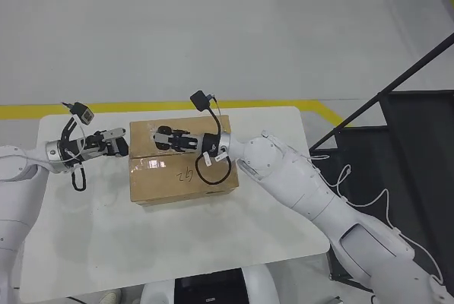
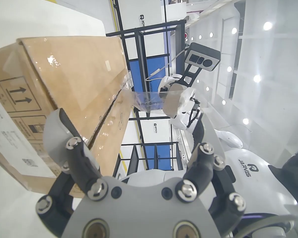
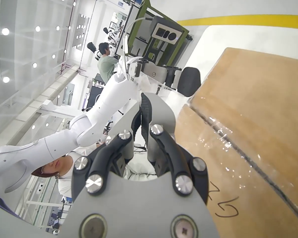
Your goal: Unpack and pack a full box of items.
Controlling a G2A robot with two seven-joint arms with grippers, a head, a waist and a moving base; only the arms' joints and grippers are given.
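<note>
Box (image 1: pixel 158 186) of brown cardboard sits flat at the middle of the white table (image 1: pixel 90 228) with its top closed, so the unpacking looks to have got no further than the seal. At its left end the left gripper (image 1: pixel 122 146) hangs just beside the short side, its fingers (image 2: pixel 64 130) spread wide with nothing between them. I judge it is placed there to steady the box while the seal comes away. Along the top, from left to right, the centre seam (image 3: pixel 238 147) runs under clear tape (image 2: pixel 146 100). A strip of that tape is lifted off the seam and stretches taut up to the right gripper (image 3: pixel 142 100). That gripper hovers above the left half of the top, its arm reaching in from the right, with its fingers (image 3: pixel 161 115) pinched narrow on the strip's crumpled end. The grip is likely meant for peeling the seal along the seam. Such thin film may tear or cling to the gripper.
</note>
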